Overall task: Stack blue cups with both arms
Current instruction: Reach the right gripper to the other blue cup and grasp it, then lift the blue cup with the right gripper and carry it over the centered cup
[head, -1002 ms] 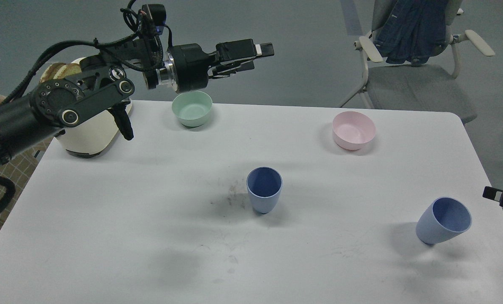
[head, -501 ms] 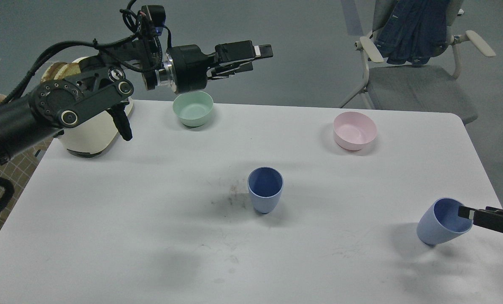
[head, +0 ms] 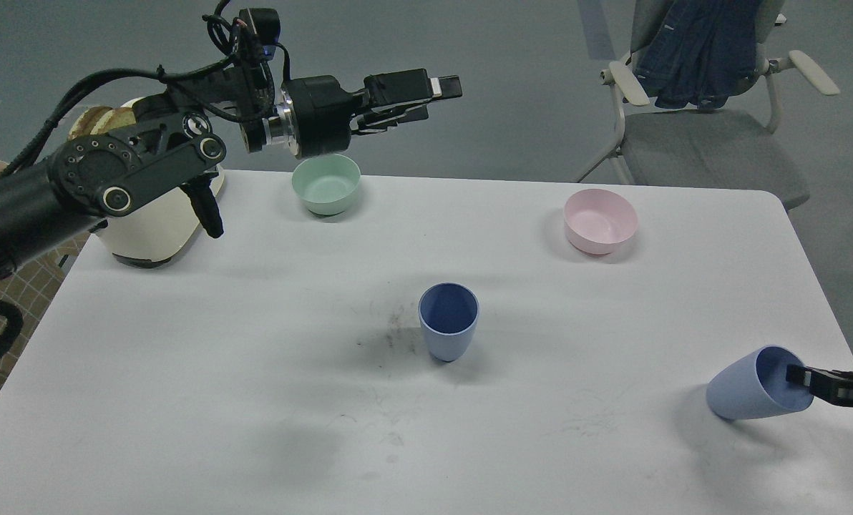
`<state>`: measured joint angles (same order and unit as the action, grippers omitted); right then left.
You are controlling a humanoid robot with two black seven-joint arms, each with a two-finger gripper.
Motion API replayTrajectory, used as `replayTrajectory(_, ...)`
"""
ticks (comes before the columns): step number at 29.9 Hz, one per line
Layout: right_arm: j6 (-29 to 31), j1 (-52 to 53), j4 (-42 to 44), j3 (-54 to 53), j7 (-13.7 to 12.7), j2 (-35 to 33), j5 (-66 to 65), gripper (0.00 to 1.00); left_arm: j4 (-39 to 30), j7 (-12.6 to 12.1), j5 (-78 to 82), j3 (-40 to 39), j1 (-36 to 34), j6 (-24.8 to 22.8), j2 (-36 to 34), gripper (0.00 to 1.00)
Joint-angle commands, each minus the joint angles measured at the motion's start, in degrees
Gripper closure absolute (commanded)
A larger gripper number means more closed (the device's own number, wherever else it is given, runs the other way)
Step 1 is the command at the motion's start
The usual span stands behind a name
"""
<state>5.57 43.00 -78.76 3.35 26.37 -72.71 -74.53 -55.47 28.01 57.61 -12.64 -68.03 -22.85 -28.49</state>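
Note:
One blue cup (head: 448, 325) stands upright at the middle of the white table (head: 219, 372). The second blue cup (head: 745, 393) is near the right edge, tipped far over with its mouth facing right. My right gripper (head: 800, 375) comes in from the right edge, and its dark tip is in that cup's mouth at the rim. I cannot tell its fingers apart. My left gripper (head: 437, 100) is high above the table's back edge, over the mint-green bowl, pointing right. Its fingers are apart and it holds nothing.
A mint-green bowl (head: 325, 184) sits at the back left and a pink bowl (head: 600, 220) at the back right. A cream appliance (head: 151, 232) stands at the left edge under my left arm. A chair (head: 691, 139) with a denim jacket stands behind the table.
My right gripper has come in from the right edge to the second cup's rim. That cup has tipped further over and shifted slightly down. The left arm has barely moved.

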Motion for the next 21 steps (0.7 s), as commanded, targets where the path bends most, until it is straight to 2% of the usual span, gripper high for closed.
replayTrajectory(1, 0.0, 0.9, -0.3, -0.6, 0.0, -0.3, 0.1, 1.0, 0.0, 0.0, 0.0, 0.0, 0.1, 0.0, 0.0, 0.06)
replayTrajectory(7, 0.8, 8.6, -2.4, -2.6, 0.1, -4.3, 0.1, 1.0, -0.1, 0.0, 0.0, -0.1, 0.0, 0.0, -0.1, 0.06)
replayTrajectory(10, 3.8, 14.8, -1.7, -2.6, 0.1, -3.1, -2.8, 1.0, 0.0, 0.0, 0.0, -0.1, 0.0, 0.0, -0.2, 0.06)
replayTrajectory(13, 8.6, 23.1, 2.1, -2.4, 0.0, 2.2, -5.9, 1.0, 0.0, 0.0, 0.0, 0.0, 0.1, 0.0, -0.2, 0.06)
replayTrajectory(18, 11.1, 31.4, 11.9, -1.0, 0.0, 14.8, -6.4, 1.0, 0.1, 0.0, 0.1, 0.1, 0.1, 0.0, -0.2, 0.06)
replayTrajectory(21, 12.1, 40.7, 15.7, 8.2, 0.1, 23.9, -5.2, 1.0, 0.5, 0.0, 0.1, 0.1, 0.0, 0.0, -0.6, 0.06)
